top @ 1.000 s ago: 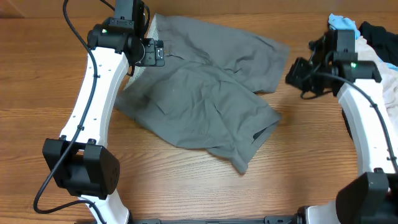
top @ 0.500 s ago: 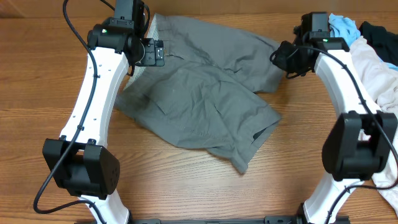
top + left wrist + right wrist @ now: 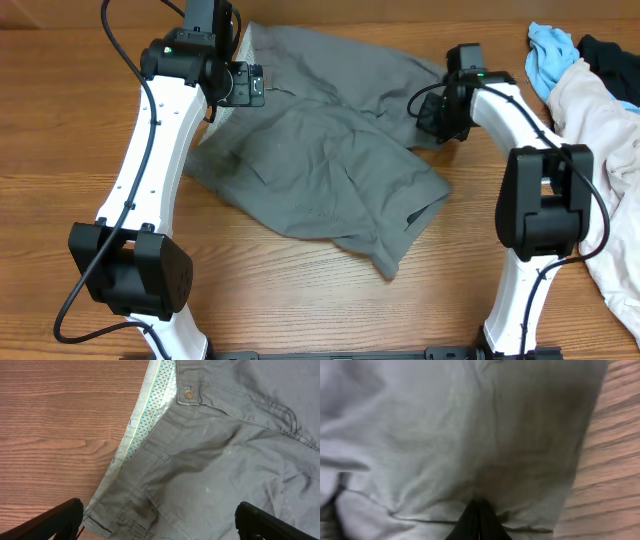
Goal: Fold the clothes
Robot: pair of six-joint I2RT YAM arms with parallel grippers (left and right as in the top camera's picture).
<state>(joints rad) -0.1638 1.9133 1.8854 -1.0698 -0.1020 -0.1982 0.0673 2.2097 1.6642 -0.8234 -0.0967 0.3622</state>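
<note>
Wooden table (image 3: 300, 310) carries the gray shorts (image 3: 320, 160), lying rumpled across the upper middle of the overhead view. The left gripper (image 3: 160, 527) hangs wide open above the waistband (image 3: 145, 425) at upper left. The right gripper (image 3: 477, 519) is clenched shut at the shorts' right edge; I cannot tell whether it pinches cloth.

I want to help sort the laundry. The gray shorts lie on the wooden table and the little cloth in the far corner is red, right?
Not quite. The little cloth is light blue, not red; the overhead view shows it. The gray shorts do lie on the wooden table.
</note>
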